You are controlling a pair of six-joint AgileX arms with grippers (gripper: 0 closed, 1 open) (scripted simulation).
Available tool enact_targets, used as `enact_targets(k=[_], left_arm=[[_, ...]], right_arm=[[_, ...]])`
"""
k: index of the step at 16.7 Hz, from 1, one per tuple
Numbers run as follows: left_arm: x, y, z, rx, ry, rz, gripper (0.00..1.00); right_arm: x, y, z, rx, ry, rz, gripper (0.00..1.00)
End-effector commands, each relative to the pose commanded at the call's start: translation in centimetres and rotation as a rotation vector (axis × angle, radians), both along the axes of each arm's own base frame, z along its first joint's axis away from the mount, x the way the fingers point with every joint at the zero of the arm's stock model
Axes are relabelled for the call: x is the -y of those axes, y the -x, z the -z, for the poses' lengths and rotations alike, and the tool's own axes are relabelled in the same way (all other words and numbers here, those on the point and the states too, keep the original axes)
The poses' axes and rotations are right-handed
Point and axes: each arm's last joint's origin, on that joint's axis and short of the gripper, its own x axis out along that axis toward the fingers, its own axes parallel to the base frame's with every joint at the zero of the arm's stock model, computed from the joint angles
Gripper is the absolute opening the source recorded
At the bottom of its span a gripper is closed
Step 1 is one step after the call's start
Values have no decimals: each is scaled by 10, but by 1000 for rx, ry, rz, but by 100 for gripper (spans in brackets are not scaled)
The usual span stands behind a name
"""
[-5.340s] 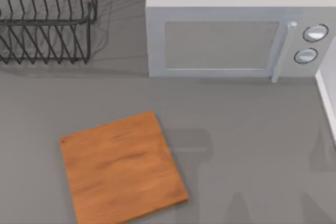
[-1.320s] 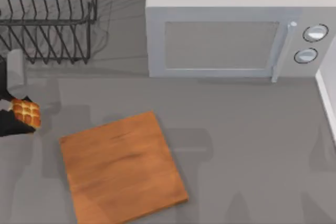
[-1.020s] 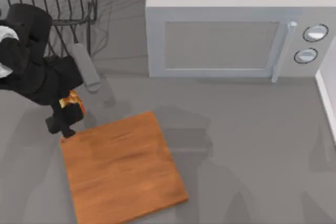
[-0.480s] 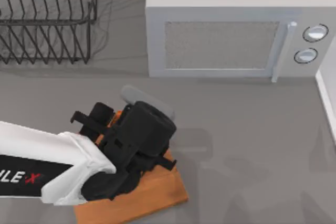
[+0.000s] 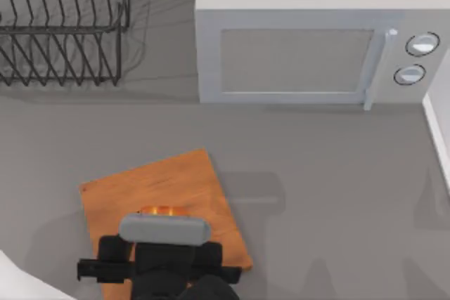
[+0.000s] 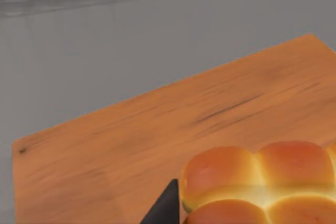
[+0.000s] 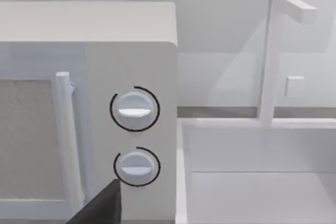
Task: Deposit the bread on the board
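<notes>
Left tool point(image 5: 160, 224) pulled back, bread point(image 5: 159, 211) half-hidden

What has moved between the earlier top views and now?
The left tool came in from the table's left edge carrying the bread and now holds it over the board. The board, microwave and wire rack stayed put.

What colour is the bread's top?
Golden-orange, with paler seams between the buns; the bread shows best in the left wrist view.
</notes>
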Motion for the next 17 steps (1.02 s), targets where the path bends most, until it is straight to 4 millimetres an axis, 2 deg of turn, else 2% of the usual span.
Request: enact_targets(k=[3, 7, 10, 17], left_arm=[[-6, 12, 5, 43, 43, -17, 0], [-6, 13, 5, 45, 44, -18, 0], [-5, 10, 3, 48, 61, -23, 0], [15, -7, -12, 101, 228, -38, 0]], right_arm=[[0, 0, 0, 0, 0, 0, 100], [0, 0, 0, 0, 0, 0, 100], [0, 0, 0, 0, 0, 0, 100], [0, 0, 0, 0, 0, 0, 100]])
